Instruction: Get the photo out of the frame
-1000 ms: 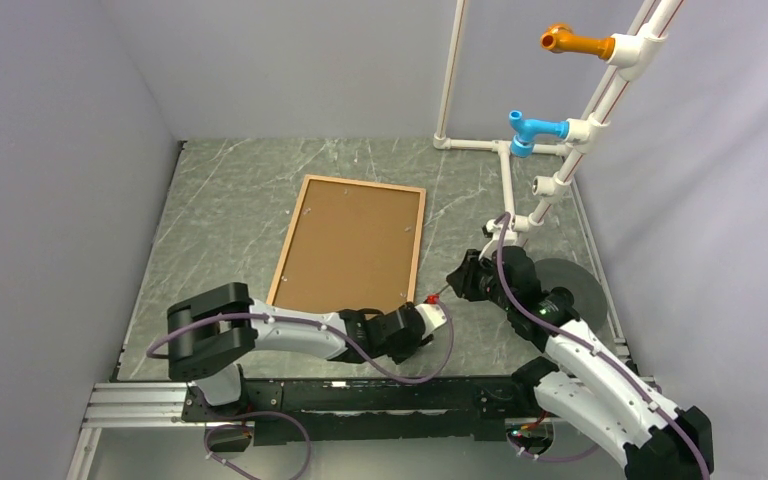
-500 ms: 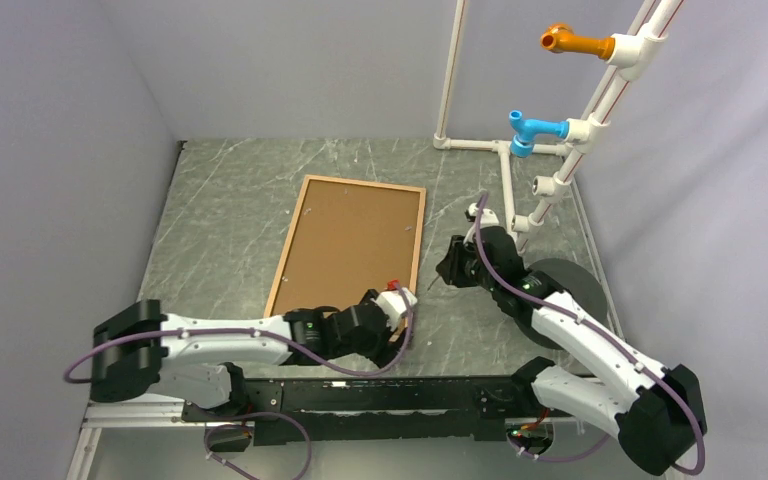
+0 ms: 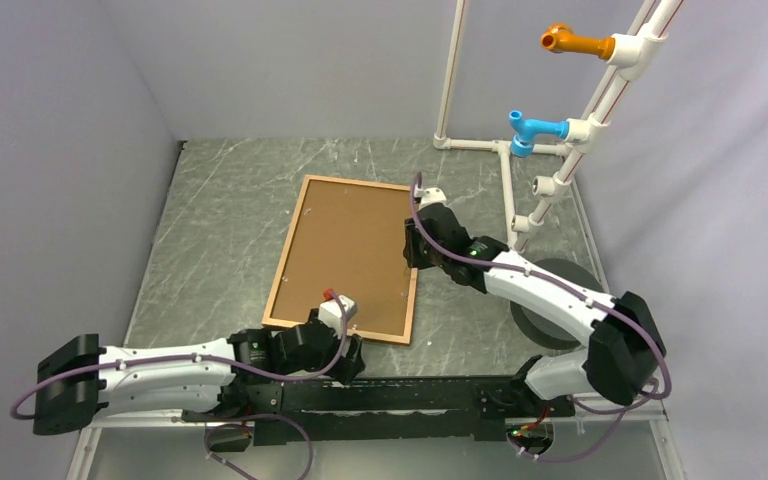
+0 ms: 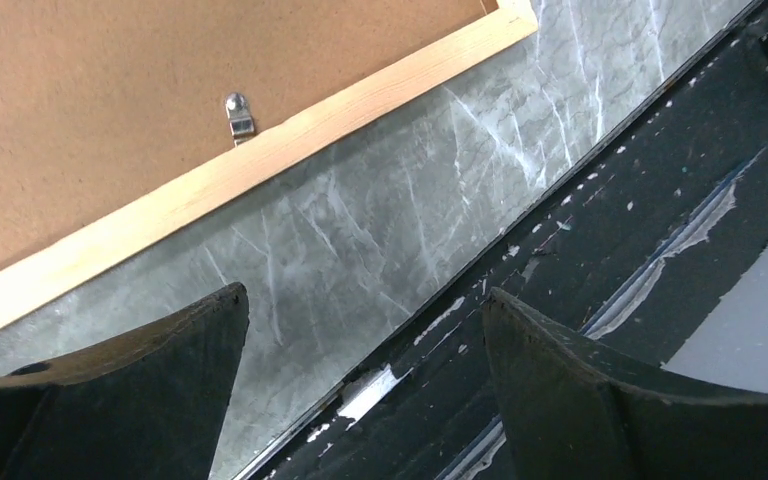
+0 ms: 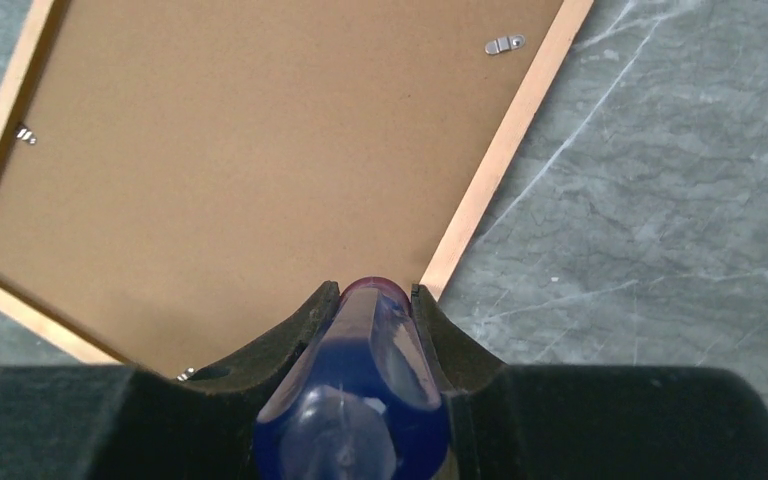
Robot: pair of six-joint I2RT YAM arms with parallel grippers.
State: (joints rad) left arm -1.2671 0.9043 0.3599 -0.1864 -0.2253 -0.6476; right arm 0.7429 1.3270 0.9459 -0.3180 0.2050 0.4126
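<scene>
The frame [image 3: 416, 262] lies face down on the grey table, its thin wood moulding around the light-brown backing board [image 3: 350, 245] of the photo. The print itself is hidden underneath. Small metal clips [image 5: 504, 44] [image 4: 238, 115] sit on the board's edges. My right gripper [image 3: 416, 246] is over the frame's right edge, shut on a blue see-through tool handle [image 5: 360, 390] with a reddish end; its tip is hidden. My left gripper [image 3: 345, 348] is open and empty [image 4: 362, 295], just in front of the frame's near edge [image 4: 260, 160], over the table's front edge.
A white pipe rack [image 3: 508, 175] with a blue fitting [image 3: 532, 130] and an orange fitting [image 3: 572, 42] stands at the back right. A dark round disc [image 3: 565, 285] lies at the right. A black rail [image 3: 390, 395] runs along the near edge. Grey walls close in both sides.
My left arm has swung left along the frame's near edge. My right gripper has moved from off the frame's near-right corner back and left, onto the frame's right edge.
</scene>
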